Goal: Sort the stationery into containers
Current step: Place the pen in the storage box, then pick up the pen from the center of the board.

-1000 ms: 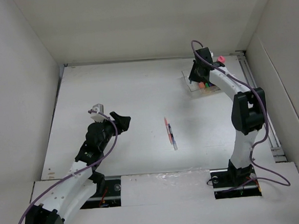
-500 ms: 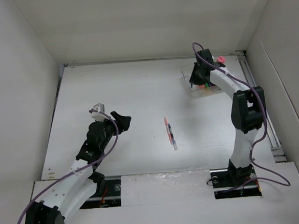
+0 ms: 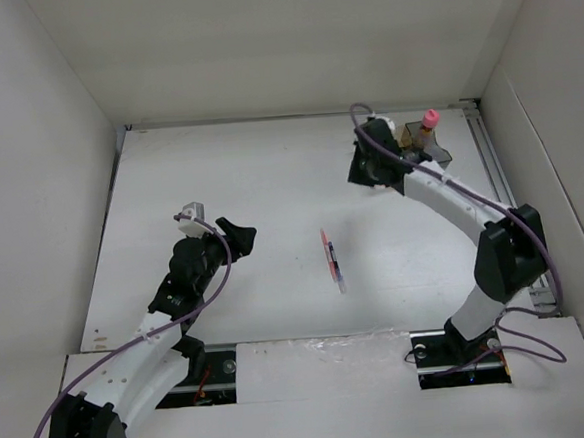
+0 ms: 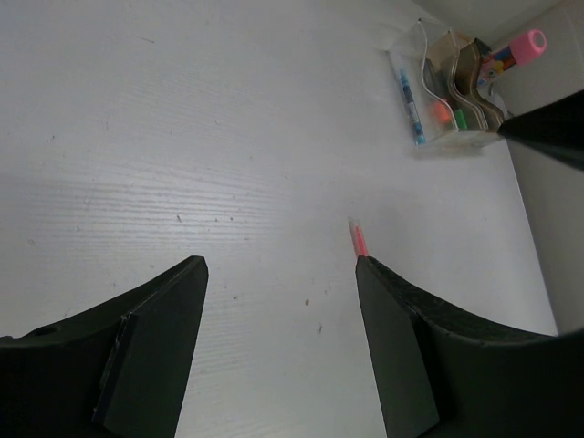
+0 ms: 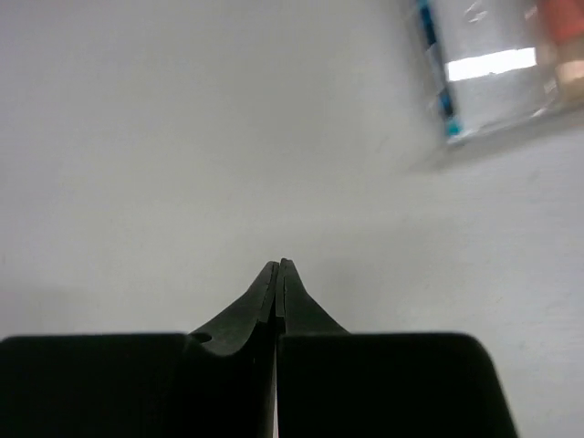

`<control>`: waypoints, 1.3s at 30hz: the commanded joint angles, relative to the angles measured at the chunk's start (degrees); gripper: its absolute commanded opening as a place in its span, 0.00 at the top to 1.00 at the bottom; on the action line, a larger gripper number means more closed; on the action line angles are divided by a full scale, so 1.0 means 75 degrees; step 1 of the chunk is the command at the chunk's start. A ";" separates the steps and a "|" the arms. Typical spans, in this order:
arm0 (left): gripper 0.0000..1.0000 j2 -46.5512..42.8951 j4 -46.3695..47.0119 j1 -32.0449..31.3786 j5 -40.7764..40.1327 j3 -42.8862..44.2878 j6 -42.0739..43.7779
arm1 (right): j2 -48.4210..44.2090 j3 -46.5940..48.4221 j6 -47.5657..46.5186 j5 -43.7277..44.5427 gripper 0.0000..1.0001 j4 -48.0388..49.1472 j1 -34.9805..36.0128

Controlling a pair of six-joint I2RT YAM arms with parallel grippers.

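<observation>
Our left gripper (image 3: 237, 233) hangs open and empty. Mid-table two thin pens lie unsorted, which looks like the work left. Our right gripper (image 5: 277, 266), pinched shut on nothing, hovers beside the organiser (image 3: 440, 152), which already holds highlighters (image 4: 461, 119), a blue pen (image 4: 408, 96) and the pink-capped bottle (image 3: 428, 119).

The bench (image 4: 182, 137) is a white board, matt, with a fine streaky grain like painted wood and a few dark specks. The organiser (image 4: 456, 100) is smooth, glossy see-through plastic, tinted clear, amber and smoky grey, and it throws a bright glare in the right wrist view. The pink cap (image 4: 529, 42) above it looks like smooth plastic. The pens (image 3: 332, 261) lying on the bench have clear, shiny barrels. The left pincer (image 4: 280, 269) and the right pincer (image 5: 277, 269) are matt black, plastic by the look. The arm shells (image 3: 143, 375) are smooth white with a slight sheen, and the walls (image 3: 279, 39) are plain matt white panels.
</observation>
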 commanded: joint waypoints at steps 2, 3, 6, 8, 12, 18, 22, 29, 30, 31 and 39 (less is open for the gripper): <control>0.38 -0.0177 0.0251 -0.0027 -0.0053 -0.0054 -0.0027 | -0.0662 -0.1208 0.0411 0.0462 1.00 0.0113 0.1443; 0.38 -0.0177 0.0251 -0.0027 -0.0053 -0.0054 -0.0027 | -0.0744 -0.1628 0.0516 0.0741 1.00 0.0113 0.1991; 0.38 -0.0248 0.0145 -0.0027 -0.0053 -0.0054 -0.0027 | -0.0839 -0.2030 0.0915 0.1001 0.91 -0.0061 0.2662; 0.38 -0.0329 0.0145 -0.0027 -0.0124 -0.0054 -0.0027 | -0.0839 -0.2183 0.1218 0.1387 0.80 -0.0331 0.3225; 0.38 -0.0399 -0.0052 -0.0027 -0.0205 0.0016 -0.0027 | -0.0536 -0.2487 0.1536 0.1494 0.67 -0.0496 0.3742; 0.38 -0.0494 -0.0053 -0.0027 -0.0276 0.0016 -0.0027 | -0.0160 -0.2734 0.1701 0.1377 0.73 -0.0145 0.3836; 0.38 -0.0494 0.0016 -0.0027 -0.0276 0.0016 -0.0027 | 0.0121 -0.2664 0.1713 0.1623 0.76 -0.0145 0.3907; 0.38 -0.0423 -0.0054 -0.0027 -0.0346 0.0016 -0.0027 | 0.0449 -0.2664 0.1631 0.1378 0.79 0.0055 0.3907; 0.38 -0.0423 -0.0054 -0.0027 -0.0439 0.0016 -0.0027 | 0.0450 -0.2664 0.1631 0.1273 0.79 0.0171 0.3907; 0.38 -0.0423 -0.0124 -0.0027 -0.0440 0.0016 -0.0027 | 0.0531 -0.2664 0.1631 0.1272 0.79 0.0172 0.3907; 0.38 -0.0423 0.0122 -0.0027 -0.0264 -0.0054 -0.0027 | 0.0836 -0.2395 0.1560 0.1376 0.83 0.0219 0.3977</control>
